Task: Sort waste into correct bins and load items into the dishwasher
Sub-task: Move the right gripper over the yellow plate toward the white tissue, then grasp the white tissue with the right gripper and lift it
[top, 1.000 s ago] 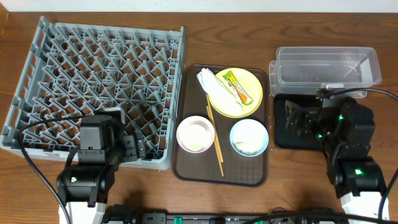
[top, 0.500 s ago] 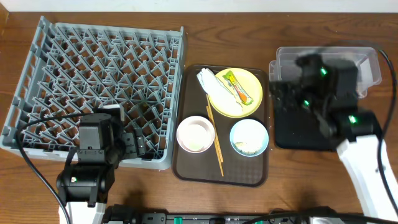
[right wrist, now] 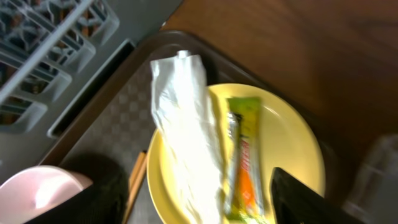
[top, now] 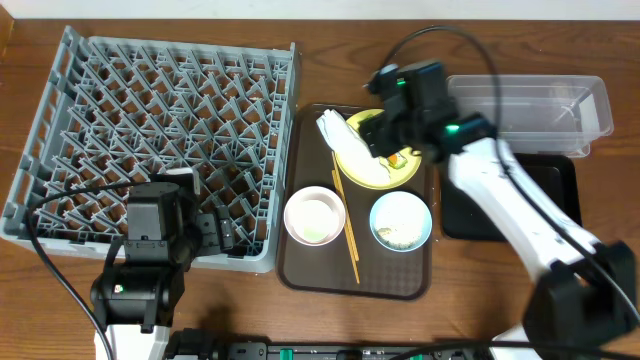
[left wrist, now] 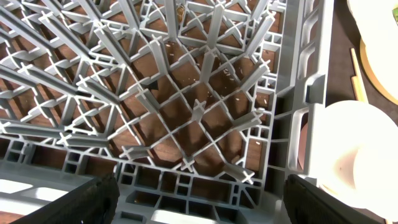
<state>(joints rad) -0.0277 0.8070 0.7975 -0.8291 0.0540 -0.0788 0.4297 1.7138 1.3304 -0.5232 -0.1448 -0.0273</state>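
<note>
My right gripper [top: 385, 135] hovers open above the pale-yellow plate [top: 372, 175]; its fingers straddle the white napkin [right wrist: 186, 118] and the orange-and-green wrapper [right wrist: 244, 155], touching neither. The plate sits at the back of the brown serving tray [top: 355, 280]. In front of it stand the white bowl [top: 315, 215] and the light-blue bowl [top: 400, 220] with food scraps, with the chopsticks [top: 345, 225] between them. My left gripper [left wrist: 205, 208] is open over the near edge of the grey dish rack [top: 150, 130], holding nothing.
The clear tub [top: 530, 105] stands at the back right, with the black tray [top: 545, 200] in front of it. My right arm stretches diagonally over the black tray. The rack's right wall stands close to the serving tray.
My right arm has swung left and away from the black tray to above the yellow plate, its jaws narrowing somewhat. The left arm has not moved.
</note>
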